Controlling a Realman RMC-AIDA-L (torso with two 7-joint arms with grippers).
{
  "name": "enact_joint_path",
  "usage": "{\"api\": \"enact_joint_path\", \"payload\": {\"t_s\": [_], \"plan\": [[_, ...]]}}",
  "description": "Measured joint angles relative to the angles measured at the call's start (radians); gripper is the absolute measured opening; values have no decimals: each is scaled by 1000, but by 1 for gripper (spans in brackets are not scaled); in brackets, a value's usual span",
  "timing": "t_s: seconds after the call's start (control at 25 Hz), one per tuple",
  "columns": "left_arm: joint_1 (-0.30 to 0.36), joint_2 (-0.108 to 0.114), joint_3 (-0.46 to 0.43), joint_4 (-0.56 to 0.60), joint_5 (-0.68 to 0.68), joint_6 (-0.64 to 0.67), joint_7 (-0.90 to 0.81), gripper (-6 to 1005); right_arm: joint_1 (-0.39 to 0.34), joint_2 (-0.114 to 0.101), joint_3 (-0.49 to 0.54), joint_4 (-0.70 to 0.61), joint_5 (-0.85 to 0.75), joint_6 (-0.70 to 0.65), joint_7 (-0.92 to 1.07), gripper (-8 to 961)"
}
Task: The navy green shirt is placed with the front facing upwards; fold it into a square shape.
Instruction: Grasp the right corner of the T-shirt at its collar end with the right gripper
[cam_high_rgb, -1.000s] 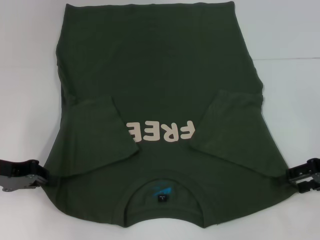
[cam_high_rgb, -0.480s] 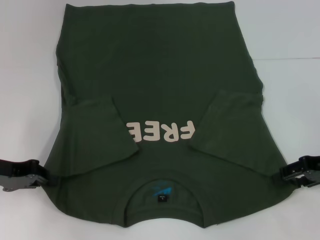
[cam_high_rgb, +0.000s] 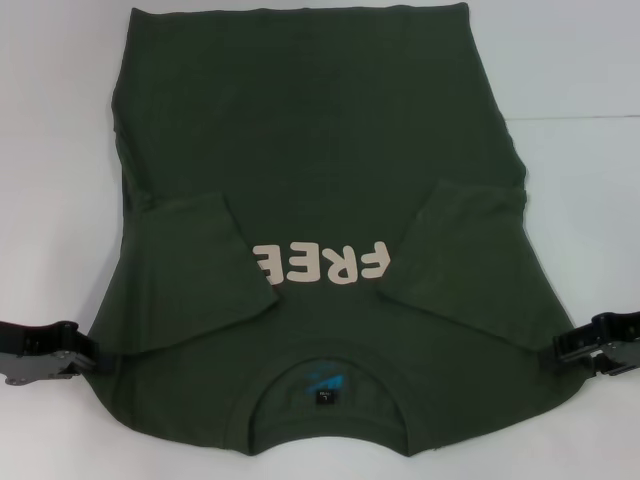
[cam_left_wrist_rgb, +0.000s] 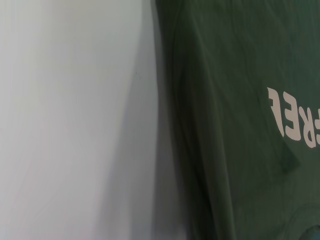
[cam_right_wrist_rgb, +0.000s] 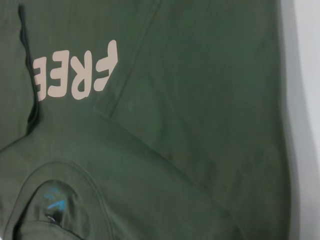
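White worktop (cam_high_rgb: 580, 60) carries the dark green shirt (cam_high_rgb: 320, 160), which lies flat and front up across most of it, collar (cam_high_rgb: 325, 385) toward the robot and hem at the far side. Both sleeves are already folded inward over the chest, flanking the cream lettering (cam_high_rgb: 318, 263), so the body forms a rough rectangle that flares a little at the shoulders.

Left hand (cam_high_rgb: 85, 352) sits low at the shirt's left shoulder edge, and right hand (cam_high_rgb: 560, 352) at the right shoulder edge, both at the cloth's margin; whether the left fingers are spread or closed on fabric I cannot tell, while the right ones are still open.

My reading is that the step in hand is gripping both shoulder corners to carry the collar end over toward the hem. To do it well, both hands should pinch every layer at matching spots, lift together, and travel evenly so the fold line runs straight and the tucked sleeves stay put.

Nothing else lies on the surface to obstruct the fold.
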Motion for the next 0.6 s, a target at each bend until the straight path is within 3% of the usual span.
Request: {"api": "enact_joint_path", "payload": {"t_s": [0.2, 0.6], "plan": [[-1, 0, 0, 0, -1, 0, 0, 50, 0, -3, -17, -1, 0, 2, 5, 599], [0, -1, 0, 0, -13, 2, 3, 51, 0, -3, -30, 0, -10, 20, 9, 420]]}}
